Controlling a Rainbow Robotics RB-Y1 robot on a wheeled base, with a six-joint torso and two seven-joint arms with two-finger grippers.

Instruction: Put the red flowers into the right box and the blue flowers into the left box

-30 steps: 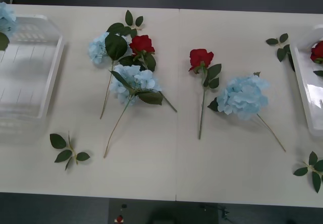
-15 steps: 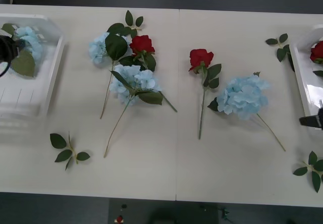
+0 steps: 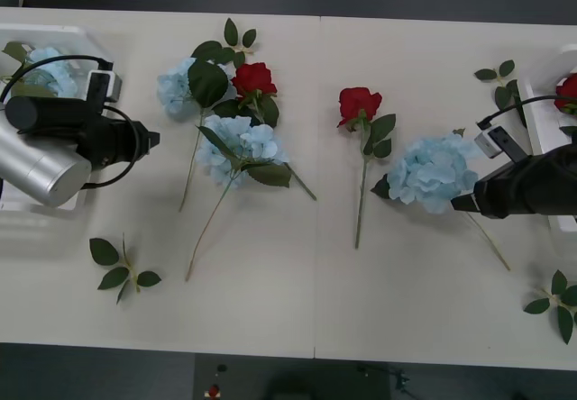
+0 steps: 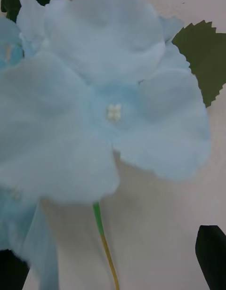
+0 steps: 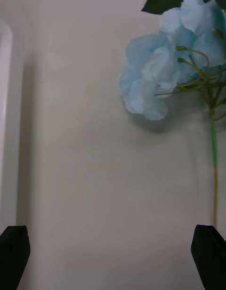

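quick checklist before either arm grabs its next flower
1. Right gripper at the right blue flower: ok.
2. Its fingers open, stem between: ok.
3. Left gripper aimed at the leftmost blue flower: ok, apart from it.
4. Its fingers open: ok.
5. Left box holds one blue flower, has room: ok.
6. Room in right box: cannot tell.

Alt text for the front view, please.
Two black grippers reach in over a white table of artificial flowers: the left gripper toward a blue hydrangea beside the left box, the right gripper at another hydrangea near a red rose.
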